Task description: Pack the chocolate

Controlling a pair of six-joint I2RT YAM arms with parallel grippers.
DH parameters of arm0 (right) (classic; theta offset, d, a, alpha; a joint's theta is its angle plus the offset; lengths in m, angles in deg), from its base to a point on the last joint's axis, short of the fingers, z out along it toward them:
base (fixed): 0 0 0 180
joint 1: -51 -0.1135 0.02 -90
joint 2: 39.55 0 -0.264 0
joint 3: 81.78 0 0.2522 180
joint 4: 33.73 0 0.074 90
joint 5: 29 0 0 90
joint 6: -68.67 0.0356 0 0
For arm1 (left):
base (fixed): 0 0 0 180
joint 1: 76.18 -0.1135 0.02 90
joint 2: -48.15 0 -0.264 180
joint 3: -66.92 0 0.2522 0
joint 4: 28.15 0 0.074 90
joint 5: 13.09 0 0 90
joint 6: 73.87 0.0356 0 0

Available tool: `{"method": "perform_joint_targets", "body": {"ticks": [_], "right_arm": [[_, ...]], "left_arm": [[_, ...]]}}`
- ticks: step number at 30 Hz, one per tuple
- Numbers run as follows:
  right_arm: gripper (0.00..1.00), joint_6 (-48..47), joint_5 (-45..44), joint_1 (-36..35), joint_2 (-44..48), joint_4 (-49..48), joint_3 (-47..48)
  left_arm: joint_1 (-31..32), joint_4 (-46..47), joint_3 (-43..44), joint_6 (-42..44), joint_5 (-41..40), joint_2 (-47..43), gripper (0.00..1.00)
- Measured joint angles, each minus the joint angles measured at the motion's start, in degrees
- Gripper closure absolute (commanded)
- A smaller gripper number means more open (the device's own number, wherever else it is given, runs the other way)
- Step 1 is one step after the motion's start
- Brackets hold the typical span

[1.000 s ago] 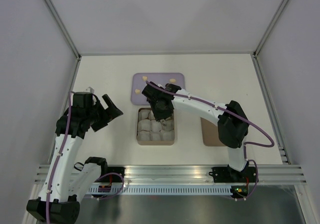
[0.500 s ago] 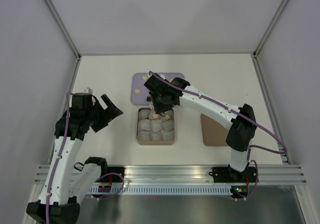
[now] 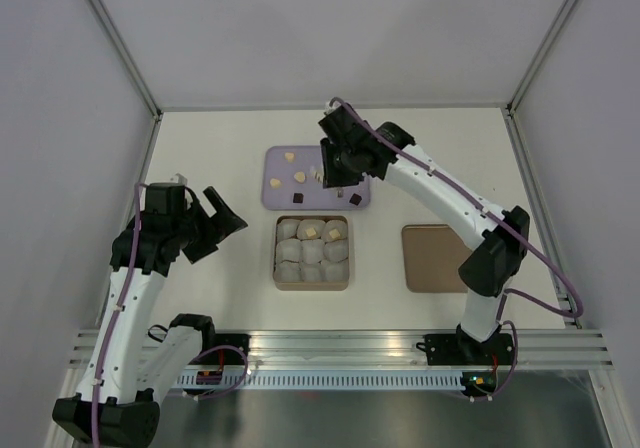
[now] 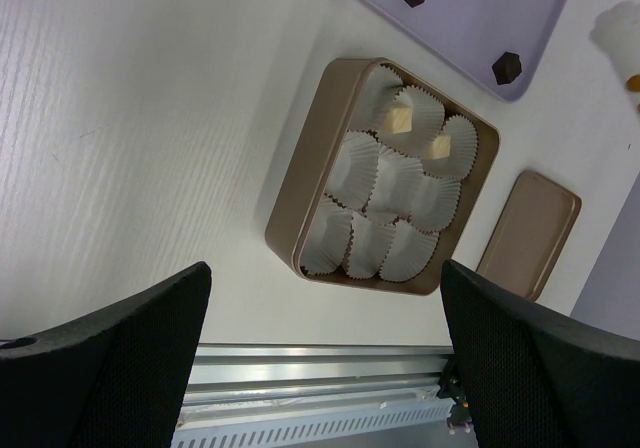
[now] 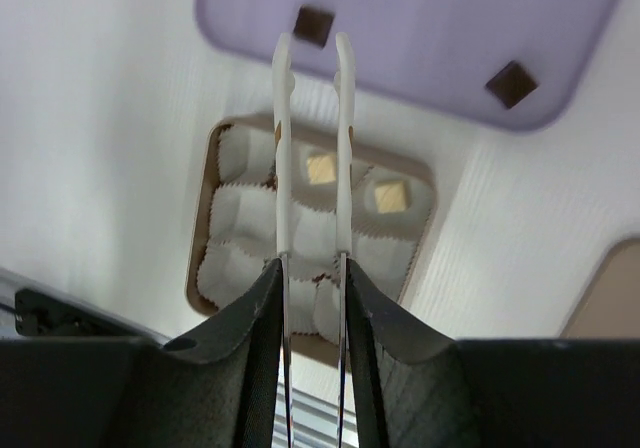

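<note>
On the lavender tray point(image 3: 350, 158) lie four cream chocolate pieces point(image 3: 299, 176) and three dark brown squares point(image 3: 296, 197) point(image 5: 511, 83). Two more cream pieces point(image 3: 310, 232) point(image 5: 321, 168) sit in paper cups in the back row of the tan box point(image 3: 278, 268) point(image 5: 197, 278). My right gripper point(image 3: 338, 168) point(image 5: 312, 273) is shut on white-tipped metal tongs point(image 5: 283, 88). It hovers over the tray. The tong tips stand slightly apart with nothing between them, just short of a dark square point(image 5: 313, 25). My left gripper point(image 3: 222, 220) point(image 4: 325, 363) hangs open left of the box.
The box lid point(image 3: 432, 258) point(image 4: 530, 233) lies flat to the right of the box. An aluminium rail point(image 3: 330, 343) runs along the near table edge. Grey walls close in the left, right and back sides.
My right gripper, with the tongs, has left the box's back row and risen over the tray. A cream piece stays behind in a cup. The left arm has held still.
</note>
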Motion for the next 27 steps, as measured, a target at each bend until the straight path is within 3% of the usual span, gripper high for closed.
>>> {"method": "perform_joint_targets", "body": {"ticks": [7,14,27], "right_arm": [[0.66,-2.75,-2.05,11.10,-5.88,-0.94,7.54],[0.66,-14.78,-0.98,17.14,-14.12,-6.51,8.26],[0.64,-43.45,17.66,28.17,-16.09,-12.61,7.10]], "left_arm": [[0.00,-0.02,0.02,0.00,0.00,0.11,0.01],[0.02,0.04,-0.13,0.00,0.00,-0.59,0.01],[0.02,-0.07,-2.49,0.00,-0.31,-3.98,0.01]]}}
